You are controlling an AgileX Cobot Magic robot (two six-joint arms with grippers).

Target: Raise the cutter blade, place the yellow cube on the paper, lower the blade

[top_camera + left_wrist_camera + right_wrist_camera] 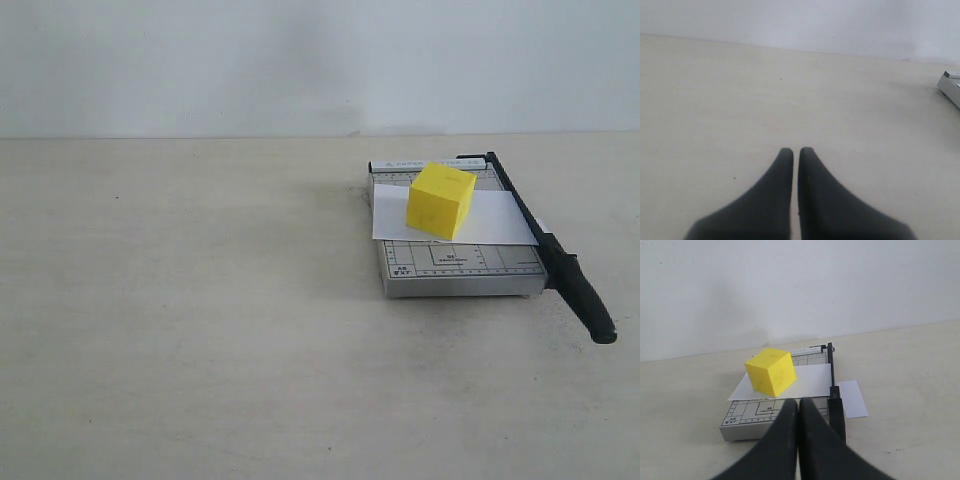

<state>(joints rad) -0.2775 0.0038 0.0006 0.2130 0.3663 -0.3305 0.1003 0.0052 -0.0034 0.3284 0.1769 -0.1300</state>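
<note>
Right wrist view: yellow cube [771, 371] on paper [812, 380], ahead of pressed-together right hand [798, 401]

You are looking at a plain robot test bench, more lab than office. The pale, faintly grained tabletop [200, 330] runs back to a blank white wall [300, 60]. On it sits a staged set-up: a grey gridded trimmer base [460, 268] with its black cutter blade [560, 268], a sheet of paper [500, 215] and a toy-like yellow cube [440, 200]. The left gripper [796, 150] and right gripper [798, 401], dark jaws pressed together, fill your wrist views.
</note>
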